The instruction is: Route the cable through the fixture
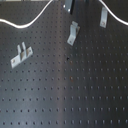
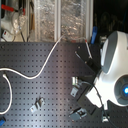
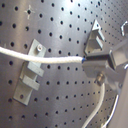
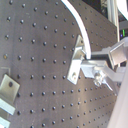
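The fingers (image 3: 95, 59) are clamped on the cable (image 3: 45, 59), as the first wrist view shows: the white cord runs out from between the tips and crosses in front of the wide two-pronged bracket (image 3: 31, 75). In the first exterior view the cable (image 1: 30, 22) sweeps along the far edge of the tabletop (image 1: 70, 95), and the fixture (image 1: 103, 16), the slim straight strip, stands at the far right with the cord passing just beside it. The bent bracket (image 1: 73, 34) stands nearer the middle. Judging from this, the step in hand is carrying the held end toward the fixture; it should go well if the grip stays firm and the cord is kept low and taut (slack would let it ride over the strip). Whether the cable already touches the fixture is hard to tell, the view being blurred.
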